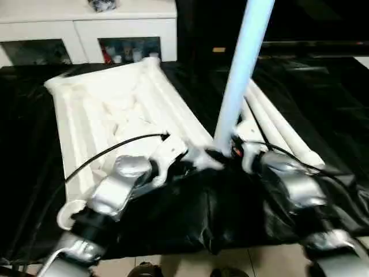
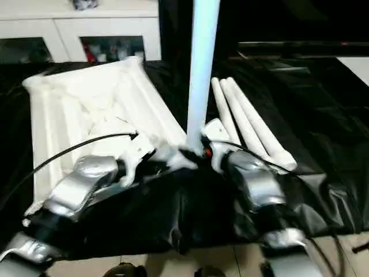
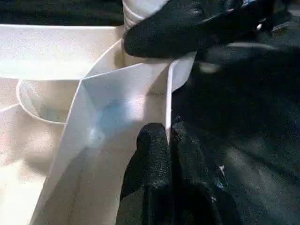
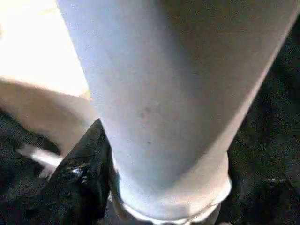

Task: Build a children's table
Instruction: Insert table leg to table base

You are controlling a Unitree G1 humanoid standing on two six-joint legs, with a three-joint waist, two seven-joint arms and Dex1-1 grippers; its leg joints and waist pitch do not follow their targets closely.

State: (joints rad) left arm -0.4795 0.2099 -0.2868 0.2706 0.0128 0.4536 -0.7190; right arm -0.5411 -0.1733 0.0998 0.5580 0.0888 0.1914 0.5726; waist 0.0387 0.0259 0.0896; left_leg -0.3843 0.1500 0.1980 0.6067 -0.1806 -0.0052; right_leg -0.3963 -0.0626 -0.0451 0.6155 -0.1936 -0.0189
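tabletop (image 1: 115, 109): underside up on black-covered table (image 1: 323, 92), near corner at front edge | left gripper (image 3: 168, 140): pressed together on corner's rim | right gripper (image 1: 228, 151): clasps upright leg (image 1: 242, 69) at that corner | spare legs (image 1: 282, 130): lie beside

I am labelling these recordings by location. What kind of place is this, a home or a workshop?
Probably a home-like room set up for recording. A white cabinet with glass doors stands behind, the floor is pale tile, and the tabletop lies on black sheeting covering the work surface.
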